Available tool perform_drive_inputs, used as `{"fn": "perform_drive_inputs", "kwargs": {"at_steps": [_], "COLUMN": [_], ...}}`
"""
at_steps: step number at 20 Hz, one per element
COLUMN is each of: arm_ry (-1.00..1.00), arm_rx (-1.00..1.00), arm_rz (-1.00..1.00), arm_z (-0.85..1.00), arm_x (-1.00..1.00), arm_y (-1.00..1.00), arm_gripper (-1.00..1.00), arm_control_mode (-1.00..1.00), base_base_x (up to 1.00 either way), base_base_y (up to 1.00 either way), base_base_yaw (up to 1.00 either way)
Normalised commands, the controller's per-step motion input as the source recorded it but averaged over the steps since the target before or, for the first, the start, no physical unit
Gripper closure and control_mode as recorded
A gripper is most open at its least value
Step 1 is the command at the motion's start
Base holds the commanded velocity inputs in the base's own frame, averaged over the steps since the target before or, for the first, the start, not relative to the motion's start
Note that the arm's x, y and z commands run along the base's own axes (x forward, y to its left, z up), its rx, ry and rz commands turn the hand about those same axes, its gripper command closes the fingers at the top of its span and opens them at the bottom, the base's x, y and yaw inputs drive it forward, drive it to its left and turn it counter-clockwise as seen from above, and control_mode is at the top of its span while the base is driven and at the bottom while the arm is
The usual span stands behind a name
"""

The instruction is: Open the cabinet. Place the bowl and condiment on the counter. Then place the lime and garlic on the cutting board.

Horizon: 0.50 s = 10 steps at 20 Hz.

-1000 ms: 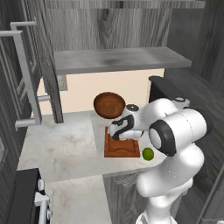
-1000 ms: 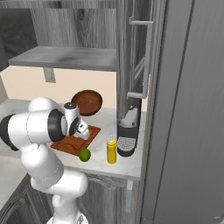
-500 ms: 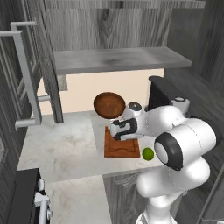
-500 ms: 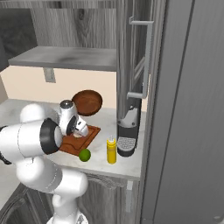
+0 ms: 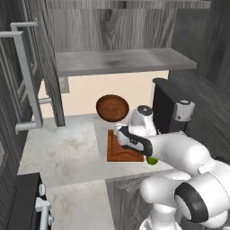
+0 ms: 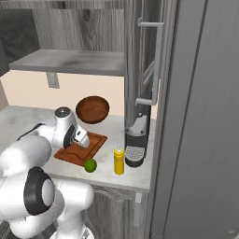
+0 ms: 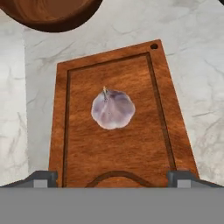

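I see the gripper [image 7: 113, 177] over the cutting board [image 7: 144, 144], fingers spread wide, holding nothing. Garlic [image 7: 113, 109] lies on the middle of the board, clear of both fingertips. Bowl [image 5: 112, 108] sits on the counter [image 5: 63, 150] just beyond the board's far end. Lime [image 6: 90, 165] rests on the counter off the board's near right corner; condiment [image 6: 119, 160] stands right of it, beside the coffee machine [image 6: 136, 140]. Cabinet [image 5: 27, 81] doors stand open.

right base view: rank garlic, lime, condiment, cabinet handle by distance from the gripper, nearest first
1. garlic: on the cutting board, under the open gripper.
2. lime: on the counter, off the board's front edge.
3. condiment: further right, beside the coffee machine.
4. cabinet handle: high, right.
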Motion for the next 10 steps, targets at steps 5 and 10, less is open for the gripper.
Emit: {"fn": "perform_drive_inputs", "kwargs": {"at_steps": [5, 10], "arm_ry": [-0.15, -0.03], "arm_rx": [0.07, 0.01], "arm_rz": [0.00, 0.00], "arm_z": [0.42, 0.48], "arm_x": [-0.88, -0.82], "arm_y": [-0.14, -0.11], "arm_gripper": [-1.00, -1.00], "arm_control_mode": [-1.00, -1.00], "base_base_x": [0.00, 0.00], "base_base_y": [0.00, 0.00], "base_base_yaw": [0.00, 0.00]}}
